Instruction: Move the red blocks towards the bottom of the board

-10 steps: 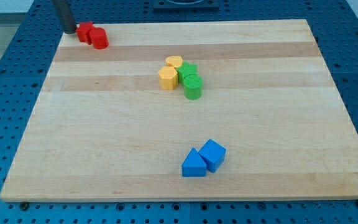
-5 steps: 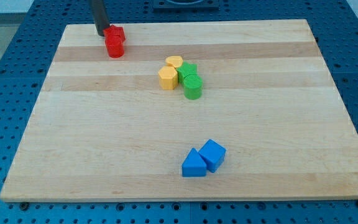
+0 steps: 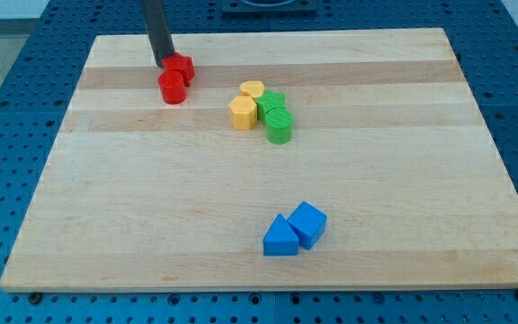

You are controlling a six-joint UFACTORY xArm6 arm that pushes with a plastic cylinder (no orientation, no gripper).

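Red pair (image 3: 175, 78) shifted right and slightly down since earlier, nearing yellow blocks (image 3: 245, 103); my tip (image 3: 165, 65) apparently touches them; no jaws exist; bottom remains far.

Wooden board (image 3: 151, 207), red blocks (image 3: 175, 79), yellow blocks (image 3: 245, 103), green blocks (image 3: 275, 115), blue blocks (image 3: 294, 229)

The scene was evenly and brightly lit from above. Only short, soft shadows were cast beside the blocks. Mild glare was seen on the board (image 3: 403, 198); focus was sharp throughout.
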